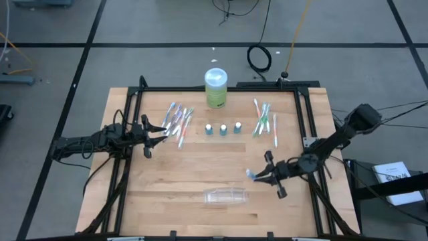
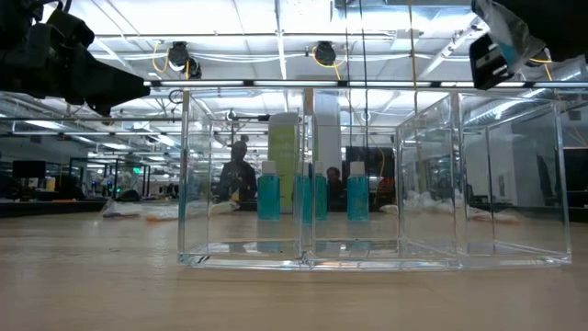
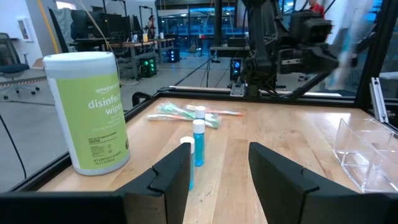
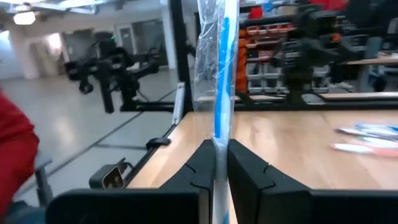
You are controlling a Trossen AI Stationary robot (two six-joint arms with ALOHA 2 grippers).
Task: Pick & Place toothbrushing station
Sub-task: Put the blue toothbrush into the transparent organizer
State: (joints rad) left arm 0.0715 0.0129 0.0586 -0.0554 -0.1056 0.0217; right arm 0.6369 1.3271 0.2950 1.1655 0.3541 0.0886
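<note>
My right gripper [image 1: 254,175] is shut on a blue toothbrush in a clear wrapper [image 4: 219,74], above the table's near right part, just beyond the clear plastic holder [image 1: 226,195] that lies near the front edge. My left gripper [image 1: 160,130] is open and empty beside the left pile of toothbrushes [image 1: 178,119]; in its wrist view [image 3: 217,180] nothing is between the fingers. Three small blue tubes [image 1: 223,128] stand upright in a row at mid-table. A second pile of toothbrushes [image 1: 263,119] lies to their right. My right gripper pinches the wrapped toothbrush's handle [image 4: 219,134] between its two fingers. The brush lies across the fingers and stands out beyond them on both sides. The low view shows the wrapper [image 2: 514,32] high above the table, so the brush is lifted clear.
A green-and-white wipes canister [image 1: 215,87] stands at the far middle edge, behind the tubes. A black frame [image 1: 302,114] runs along the table's sides. Bare wood lies between the tubes and the clear holder [image 2: 367,184].
</note>
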